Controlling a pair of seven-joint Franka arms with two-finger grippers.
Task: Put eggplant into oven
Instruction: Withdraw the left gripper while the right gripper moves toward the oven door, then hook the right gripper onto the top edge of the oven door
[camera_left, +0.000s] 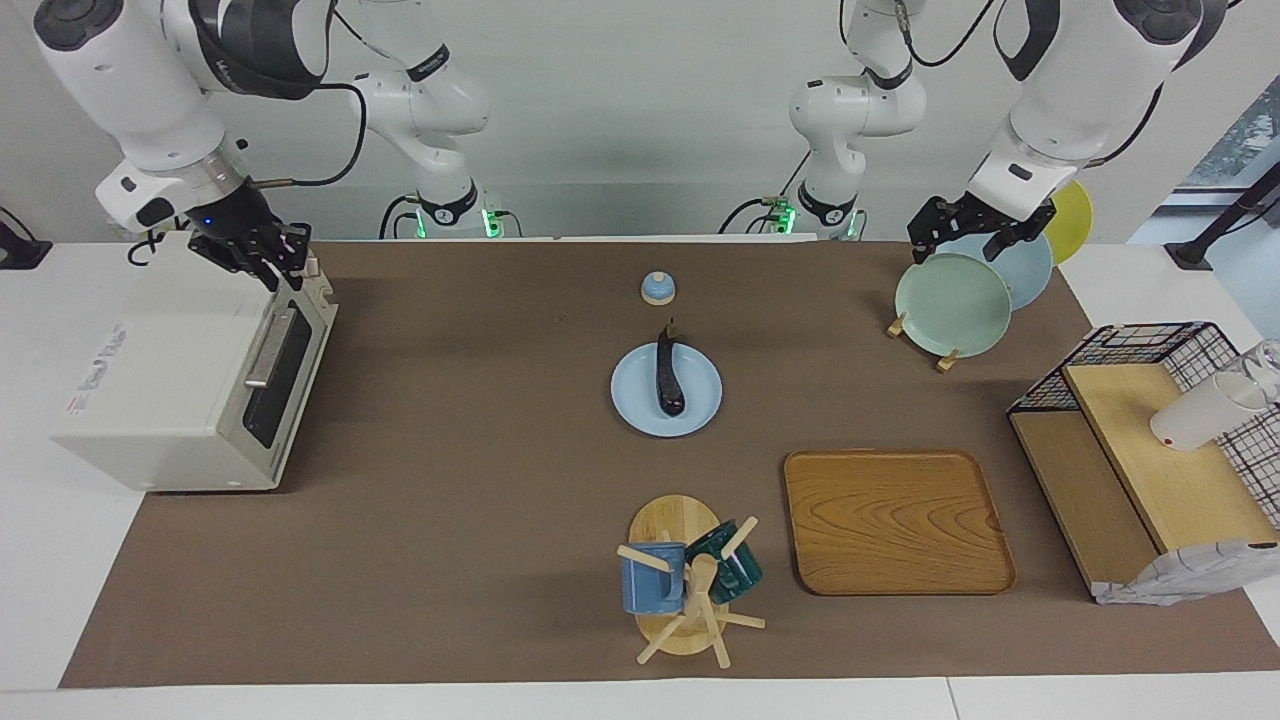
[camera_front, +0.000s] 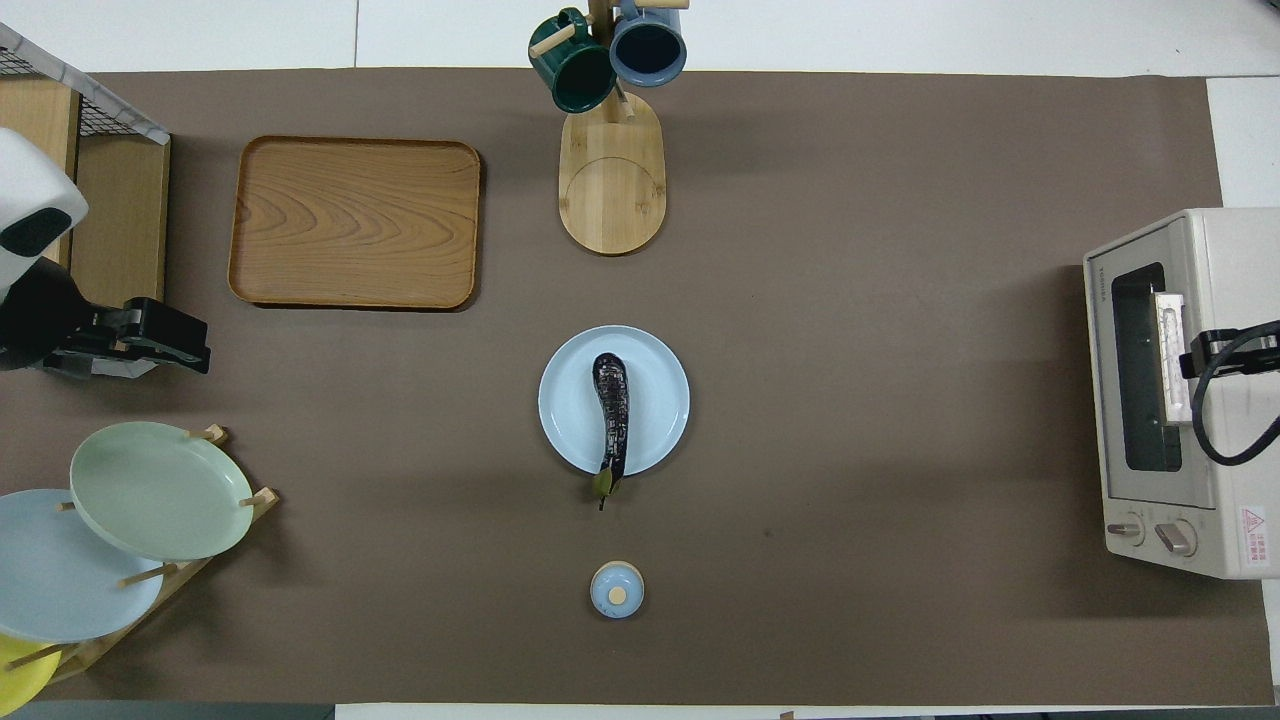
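The left gripper (camera_left: 962, 232) hangs in the air just beyond the plate rack (camera_left: 945, 355) at the left arm's end of the table, farther out than the pale green plate (camera_left: 952, 290) and the blue one behind it; it holds nothing, and its fingers look spread apart. At the right arm's end, the right gripper (camera_left: 262, 256) is over the top front edge of the oven (camera_left: 190, 375), about midway along it. Whether its fingers are closed or apart cannot be told, and nothing can be seen in it.

The oven sits on the table's edge at that end, its dark glass door (camera_front: 1140, 370) shut and facing the middle of the table, bar handle (camera_left: 265, 348) across the door, two knobs (camera_front: 1160, 534) at the end nearer the robots.

Near the robots' edge, at mid-table, stands a small blue lidded jar (camera_left: 657, 288). Just farther out lies the eggplant (camera_left: 666, 372) on a light blue plate (camera_left: 700, 400) in the centre of the table, lengthwise away from the robots, its green stem (camera_front: 602, 484) overhanging the plate's rim toward them.

Farther still, a wooden tray (camera_left: 897, 520) lies toward the left arm's end, with a wire-and-wood shelf (camera_left: 1140, 450) at that end's edge. By the table's farthest edge stands a wooden mug tree (camera_left: 680, 600) bearing a blue mug (camera_left: 650, 580) and a dark green mug (camera_left: 735, 567).
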